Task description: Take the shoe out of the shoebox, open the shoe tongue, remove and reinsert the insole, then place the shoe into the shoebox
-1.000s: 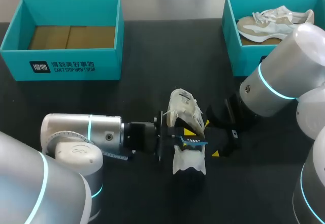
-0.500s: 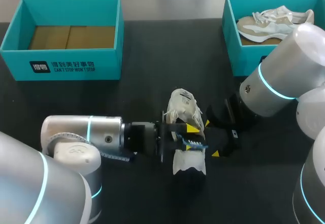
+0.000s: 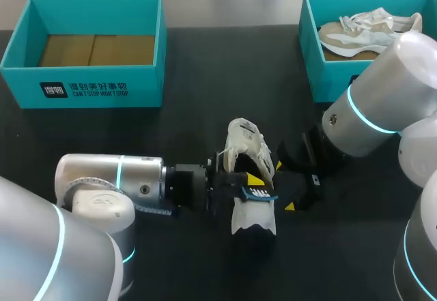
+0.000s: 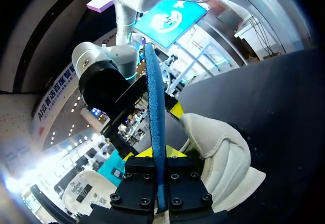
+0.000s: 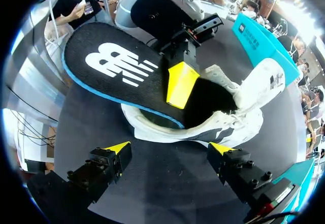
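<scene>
Shoe (image 3: 247, 140) lies mid-table (image 3: 205, 110). At ten o'clock from it stands an empty teal shoebox (image 3: 95, 86). My left gripper (image 3: 254, 181), coming in from nine o'clock, is clenched on the blue-edged insole (image 5: 119, 66), whose one end dips into the shoe's opening. My right gripper (image 5: 170, 148) sits at three o'clock, just beside the shoe, fingers spread and holding nothing. At two o'clock a second shoebox (image 3: 317, 55) holds another shoe (image 3: 362, 31).
</scene>
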